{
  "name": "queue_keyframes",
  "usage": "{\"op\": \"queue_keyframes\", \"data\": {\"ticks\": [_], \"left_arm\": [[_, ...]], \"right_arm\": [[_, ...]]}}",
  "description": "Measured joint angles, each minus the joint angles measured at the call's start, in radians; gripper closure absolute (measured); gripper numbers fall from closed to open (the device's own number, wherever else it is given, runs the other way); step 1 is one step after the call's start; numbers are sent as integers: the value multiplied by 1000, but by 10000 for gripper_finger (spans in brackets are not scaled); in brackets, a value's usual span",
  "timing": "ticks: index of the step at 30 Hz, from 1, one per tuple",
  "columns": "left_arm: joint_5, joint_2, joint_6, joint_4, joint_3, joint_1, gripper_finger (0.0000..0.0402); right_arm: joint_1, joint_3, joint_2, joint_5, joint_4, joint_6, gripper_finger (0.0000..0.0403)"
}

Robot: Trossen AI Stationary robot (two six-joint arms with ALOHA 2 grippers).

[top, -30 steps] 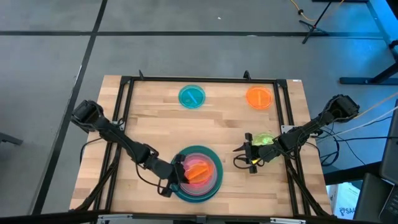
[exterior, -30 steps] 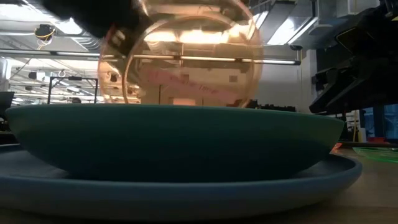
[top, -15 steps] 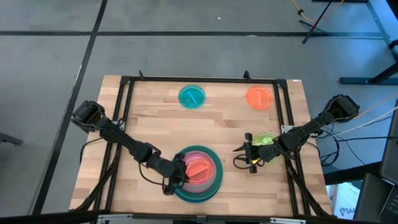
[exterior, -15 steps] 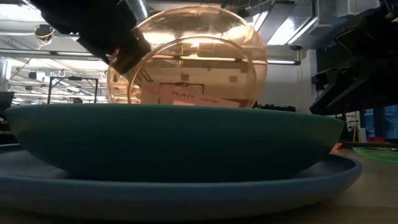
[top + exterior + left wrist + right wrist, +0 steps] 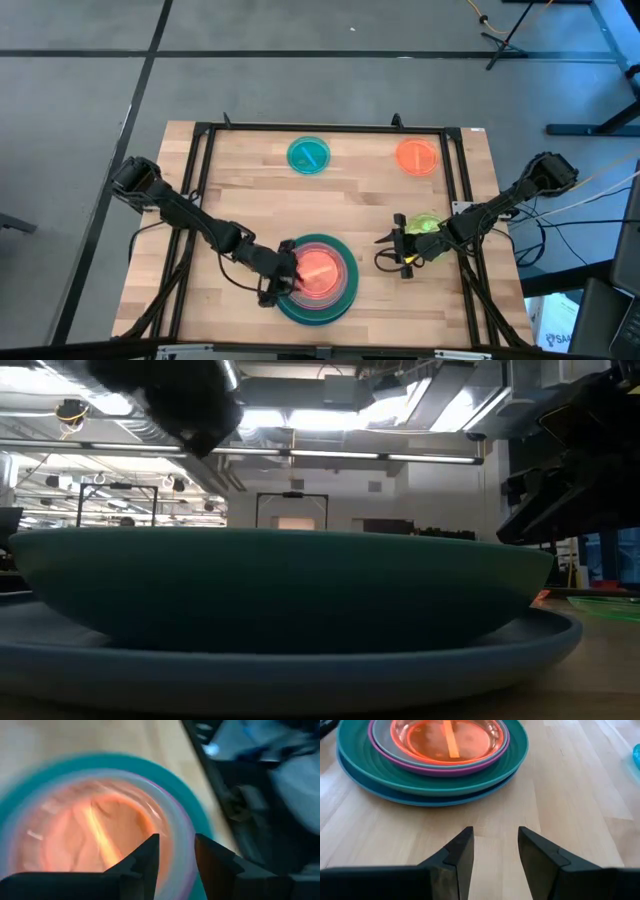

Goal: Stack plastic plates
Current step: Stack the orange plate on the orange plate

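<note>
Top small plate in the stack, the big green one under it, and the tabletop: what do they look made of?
Orange plate: translucent glossy plastic, apparently; the layers beneath show through and glare streaks it.
Green plate: opaque plastic with a smooth, slightly satin finish and a soft rim sheen.
Tabletop: light wood, seemingly butcher-block; grain and plank seams are visible.

Wooden table (image 5: 250, 205), plate stack (image 5: 318, 279) near front, teal plate (image 5: 308, 155), orange plate (image 5: 416, 157), lime plate (image 5: 424, 224)
</note>
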Motion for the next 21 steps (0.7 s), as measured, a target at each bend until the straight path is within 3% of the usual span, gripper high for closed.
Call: {"op": "queue_keyframes", "data": {"ticks": [2, 5, 7, 12, 16, 21], "left_arm": [[-134, 1, 91, 25, -1, -7, 285], [-382, 25, 207, 201, -19, -22, 285], [-456, 37, 291, 309, -50, -27, 285], [-438, 45, 366, 532, -131, -14, 285], [-434, 45, 372, 673, -207, -10, 285], [-432, 45, 380, 792, -272, -17, 285]], "right_arm": [[0, 22, -8, 27, -50, 0, 259], [0, 77, -26, 101, -191, 1, 259], [0, 121, -40, 173, -317, 15, 259], [-45, 231, -62, 299, -613, 91, 259], [-141, 261, -65, 364, -707, 104, 259], [-330, 261, -65, 322, -803, 80, 259]]}}
